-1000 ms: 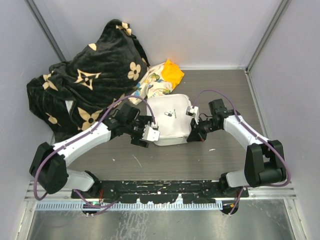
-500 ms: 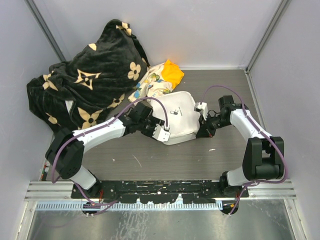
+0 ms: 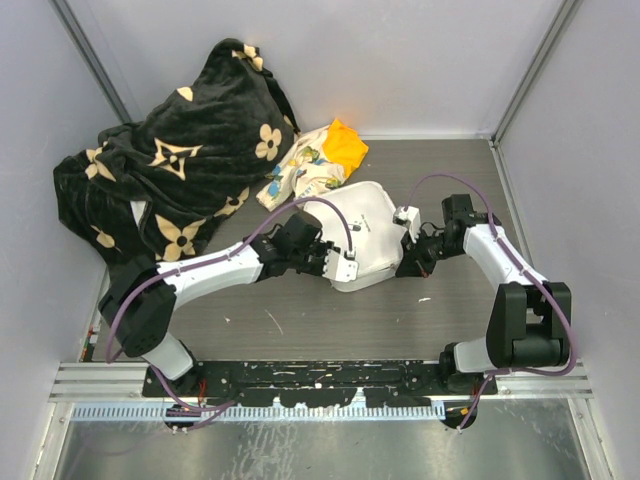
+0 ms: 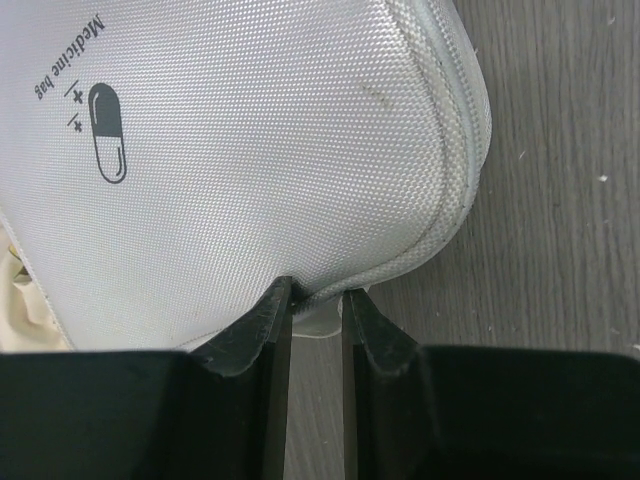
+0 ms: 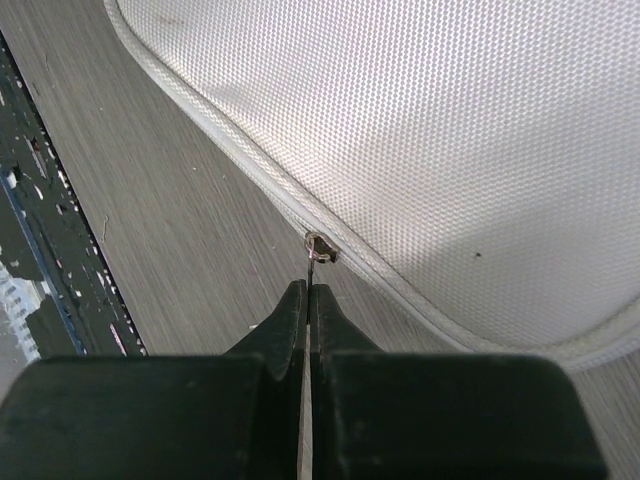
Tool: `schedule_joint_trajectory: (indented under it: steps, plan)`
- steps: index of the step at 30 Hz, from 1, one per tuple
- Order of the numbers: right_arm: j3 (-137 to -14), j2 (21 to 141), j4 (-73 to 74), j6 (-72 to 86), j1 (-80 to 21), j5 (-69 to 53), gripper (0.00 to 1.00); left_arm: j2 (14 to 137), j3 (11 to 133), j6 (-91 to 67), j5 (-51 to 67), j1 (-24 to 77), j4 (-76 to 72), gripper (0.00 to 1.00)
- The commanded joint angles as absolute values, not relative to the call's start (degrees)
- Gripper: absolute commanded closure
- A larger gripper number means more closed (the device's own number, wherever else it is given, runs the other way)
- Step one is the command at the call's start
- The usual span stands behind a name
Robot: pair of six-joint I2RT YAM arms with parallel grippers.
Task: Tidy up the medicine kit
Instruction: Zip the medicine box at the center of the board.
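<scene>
Medicine kit (image 3: 365, 235) lies mid-bench (image 3: 330, 320) directly between both tools: the left tool (image 4: 314, 292) has its jaws narrowed about the near-left rim, grip unconfirmed, and the right tool (image 5: 308, 288) is clamped on the zip pull (image 5: 319, 246) at the right rim.

**Camera arrangement.** The table (image 3: 330, 315) is viewed whole from above and behind the arm bases, which are seen at its near edge. The left wrist view is taken at close range along the left gripper (image 4: 315, 295) onto a rounded corner of the medicine kit (image 4: 250, 150). The right wrist view is taken as closely along the right gripper (image 5: 308, 290) onto the kit's zipped rim, so the kit is shared by all three views.
</scene>
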State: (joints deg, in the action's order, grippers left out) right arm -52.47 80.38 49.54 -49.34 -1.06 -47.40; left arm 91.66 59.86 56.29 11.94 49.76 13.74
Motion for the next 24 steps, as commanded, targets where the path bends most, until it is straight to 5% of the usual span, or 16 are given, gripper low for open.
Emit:
schedule_joint_trajectory:
  steps: [1, 8, 24]
  plan:
    - [-51.63, 76.05, 48.28, -46.09, -2.17, -56.89, 0.99, 94.83, 60.12, 43.20, 15.89, 51.90, 10.11, 0.90]
    - [-48.64, 73.50, 44.17, -43.04, -5.14, -57.13, 0.99, 95.45, 60.22, 32.92, 17.69, 52.48, 6.59, 1.00]
    - [-50.33, 75.51, 38.06, -34.86, -12.68, -62.13, 0.99, 98.11, 62.56, 20.20, 10.50, 60.52, 5.25, 1.00]
